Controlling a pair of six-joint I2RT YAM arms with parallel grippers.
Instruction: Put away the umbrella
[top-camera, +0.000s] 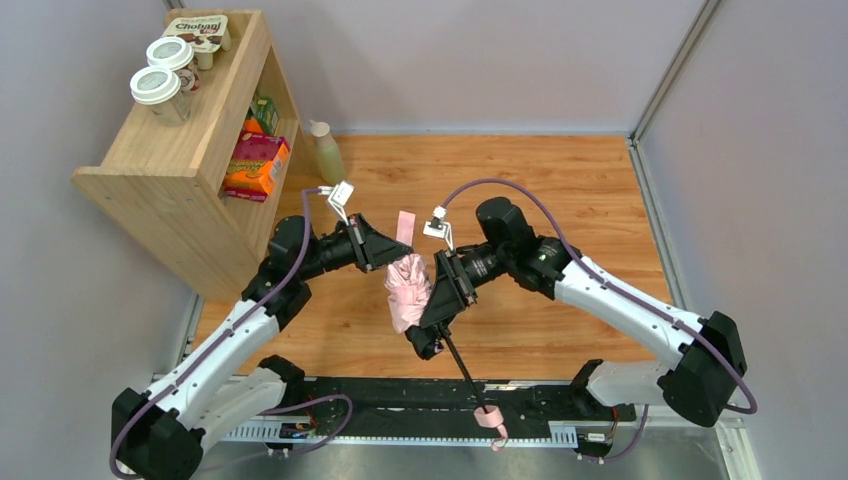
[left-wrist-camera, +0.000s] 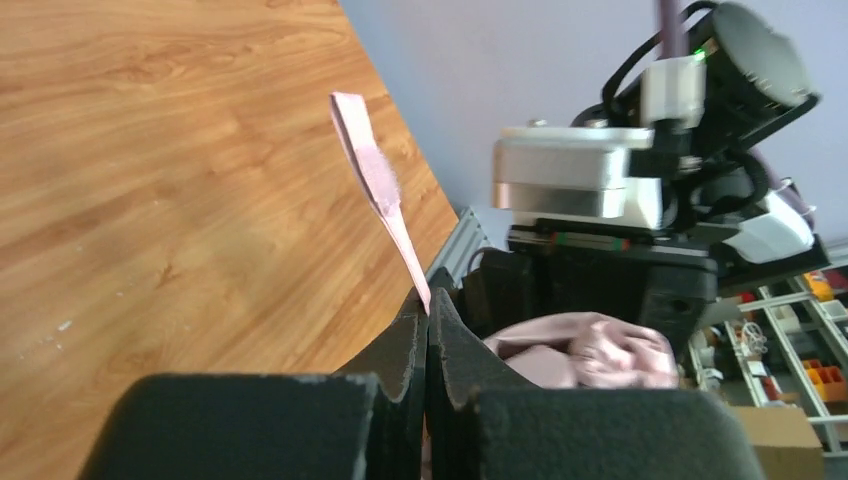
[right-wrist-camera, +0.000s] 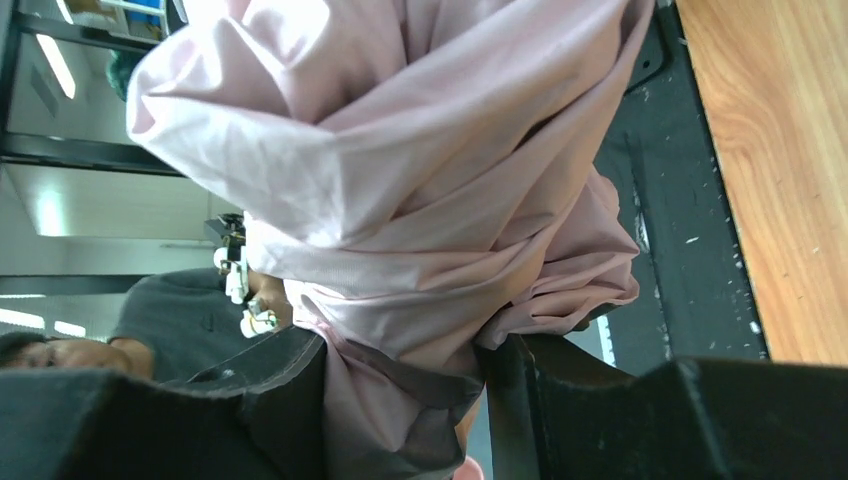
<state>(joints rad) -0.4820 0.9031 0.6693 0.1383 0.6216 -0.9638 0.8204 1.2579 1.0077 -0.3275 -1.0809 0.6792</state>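
A wooden surface (top-camera: 600, 200) sits between grey walls, with a wooden shelf (top-camera: 170, 170) at the back left carrying lidded cups (top-camera: 165, 75) on top and boxes (top-camera: 257, 165) inside. A pale bottle (top-camera: 326, 152) stands beside it. Both arms bend at the elbow and reach inward, meeting over the middle of the surface. The umbrella (top-camera: 408, 290) hangs there off the wood. Its bunched pink canopy is between the two wrists, its black shaft (top-camera: 462, 365) slants down toward the near edge, and its pink handle (top-camera: 490, 418) is over the front rail. The right tool (top-camera: 432, 300) grips the canopy from the right, while the left tool (top-camera: 385, 250) comes in from the left.

From the left wrist, the left tool (left-wrist-camera: 428, 335) has its fingers pressed together on the pink strap (left-wrist-camera: 368, 160), which stands up stiffly from between them. The canopy (left-wrist-camera: 590, 350) and the right arm (left-wrist-camera: 620, 190) lie just beyond.

From the right wrist, the right tool (right-wrist-camera: 410, 390) is clamped on the umbrella, one finger on each side of the gathered fabric (right-wrist-camera: 400, 170).
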